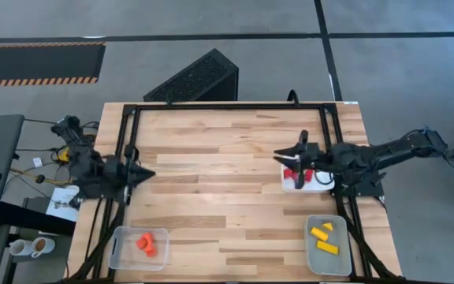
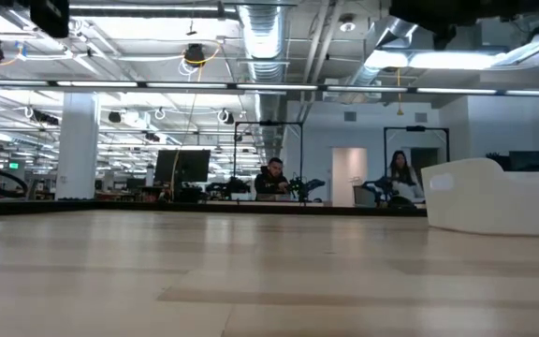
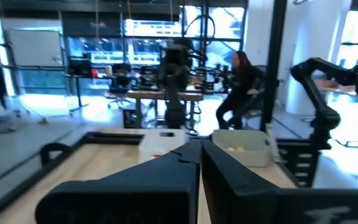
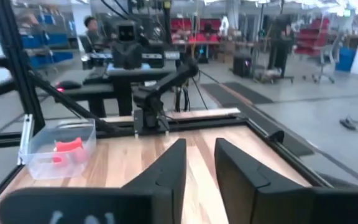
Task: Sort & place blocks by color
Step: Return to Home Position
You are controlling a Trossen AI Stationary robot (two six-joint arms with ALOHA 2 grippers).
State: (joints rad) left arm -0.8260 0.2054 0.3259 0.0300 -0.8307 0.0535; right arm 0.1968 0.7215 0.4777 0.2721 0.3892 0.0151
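In the high view, red blocks [image 1: 304, 176] lie in a white tray [image 1: 321, 186] at the table's right side. Orange blocks [image 1: 146, 243] lie in a clear tray [image 1: 120, 251] near the front left. Yellow blocks [image 1: 324, 239] lie in a tray [image 1: 341, 260] near the front right. My right gripper [image 1: 284, 156] [image 4: 199, 158] hangs open and empty just left of the white tray, above the table. My left gripper [image 1: 150, 173] [image 3: 199, 148] waits shut at the table's left edge. The right wrist view shows the orange blocks [image 4: 67, 150] in their tray.
Black frame rails [image 1: 227, 106] run along the table's far, left and right edges. Bare wood [image 1: 219, 181] lies between the two arms. A dark perforated box [image 1: 195, 79] stands on the floor beyond the far edge. People sit at desks in the room behind [image 2: 271, 178].
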